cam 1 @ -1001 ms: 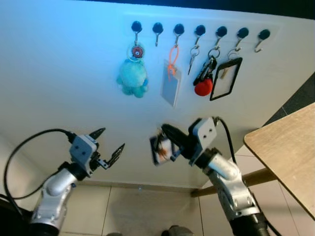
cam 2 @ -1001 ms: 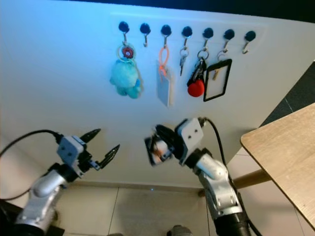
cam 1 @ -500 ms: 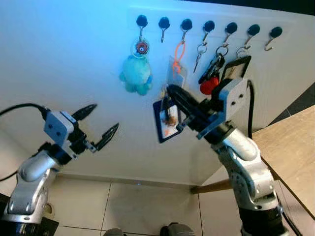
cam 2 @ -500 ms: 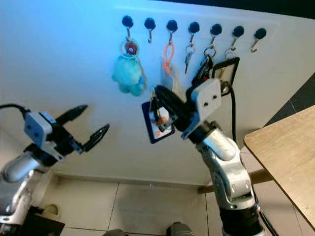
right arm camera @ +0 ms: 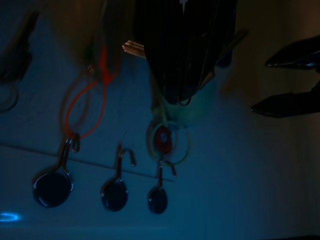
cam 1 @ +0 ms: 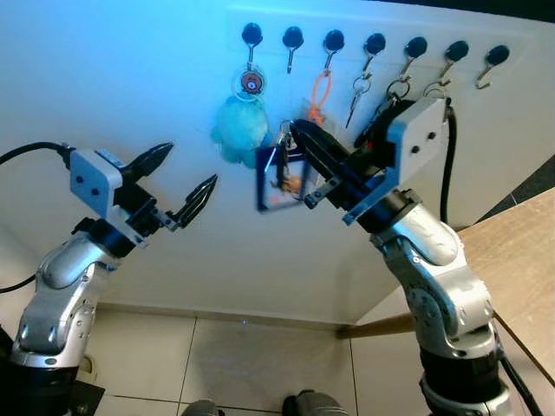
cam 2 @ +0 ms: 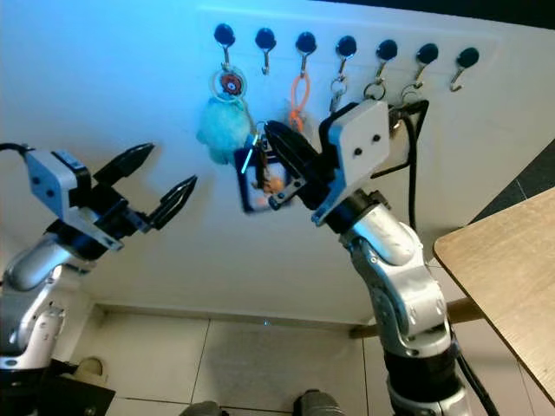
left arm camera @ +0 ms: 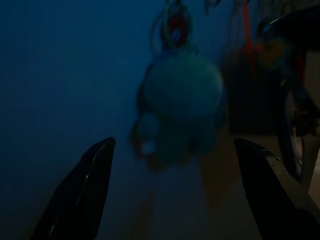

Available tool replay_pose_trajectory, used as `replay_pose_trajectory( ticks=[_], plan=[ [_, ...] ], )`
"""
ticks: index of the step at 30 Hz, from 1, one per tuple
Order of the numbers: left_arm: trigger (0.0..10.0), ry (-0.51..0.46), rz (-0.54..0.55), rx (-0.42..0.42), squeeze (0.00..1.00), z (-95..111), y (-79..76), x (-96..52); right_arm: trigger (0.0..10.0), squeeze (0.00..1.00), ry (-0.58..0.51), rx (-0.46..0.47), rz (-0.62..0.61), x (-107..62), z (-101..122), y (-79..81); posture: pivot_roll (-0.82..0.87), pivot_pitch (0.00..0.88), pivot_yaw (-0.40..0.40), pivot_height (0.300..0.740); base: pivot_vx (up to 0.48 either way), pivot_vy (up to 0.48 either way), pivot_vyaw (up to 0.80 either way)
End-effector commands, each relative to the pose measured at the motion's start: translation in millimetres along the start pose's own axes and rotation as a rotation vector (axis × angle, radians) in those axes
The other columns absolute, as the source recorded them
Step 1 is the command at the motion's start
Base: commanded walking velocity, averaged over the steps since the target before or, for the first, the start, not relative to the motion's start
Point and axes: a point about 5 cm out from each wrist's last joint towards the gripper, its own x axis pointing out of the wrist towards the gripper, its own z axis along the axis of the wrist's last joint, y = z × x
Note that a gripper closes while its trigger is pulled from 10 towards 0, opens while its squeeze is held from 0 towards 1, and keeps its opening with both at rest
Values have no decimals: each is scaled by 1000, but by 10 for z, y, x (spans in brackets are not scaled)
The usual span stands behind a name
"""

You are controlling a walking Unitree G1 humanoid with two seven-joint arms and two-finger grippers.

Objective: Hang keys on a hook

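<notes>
A row of black-knobbed hooks runs along the white wall; the second hook (cam 1: 292,59) and the last hook (cam 1: 482,81) are bare. A teal plush keychain (cam 1: 236,132) hangs from the first hook, and an orange loop (cam 1: 322,88) from the third. My right gripper (cam 1: 303,149) is raised in front of the wall below the second and third hooks. It is shut on the keys, whose ring and blue photo tag (cam 1: 276,178) dangle blurred beneath the fingertips. In the right wrist view the bare hook (right arm camera: 123,159) lies just past the ring (right arm camera: 184,98). My left gripper (cam 1: 191,166) stands open and holds nothing, left of the plush (left arm camera: 182,105).
Loose keys (cam 1: 355,94) hang on the fourth hook; what hangs further right is mostly hidden behind my right wrist. A wooden table (cam 1: 525,260) juts in at the right. Tiled floor (cam 1: 251,364) lies below the wall.
My right gripper has lifted the keys from waist height up to just under the hooks. The left gripper has also risen, staying open.
</notes>
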Motion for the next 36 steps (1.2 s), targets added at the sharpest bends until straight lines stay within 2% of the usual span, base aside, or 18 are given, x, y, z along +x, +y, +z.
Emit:
replay_pose_trajectory(
  ticks=[1,6,12,24,36],
  plan=[
    [10000,-13,-4,-11,0,20,-47,44,10000,0,3,0,-14,24,9,-22,43,110,-61,740,0,0,0],
    [10000,-59,-19,-22,0,124,-71,131,10000,0,5,-3,-18,95,32,-63,47,108,-66,740,0,0,0],
    [10000,-91,-62,-44,0,221,-172,247,10000,0,15,28,-28,157,35,-113,50,105,-69,740,0,0,0],
    [10000,-96,-82,-57,0,238,-262,303,10000,0,-24,47,-63,247,95,-214,48,102,-69,740,0,0,0],
    [10000,-98,-98,-66,0,247,-300,321,10000,0,-67,71,-30,342,193,-235,47,107,-69,740,0,0,0]
  ],
)
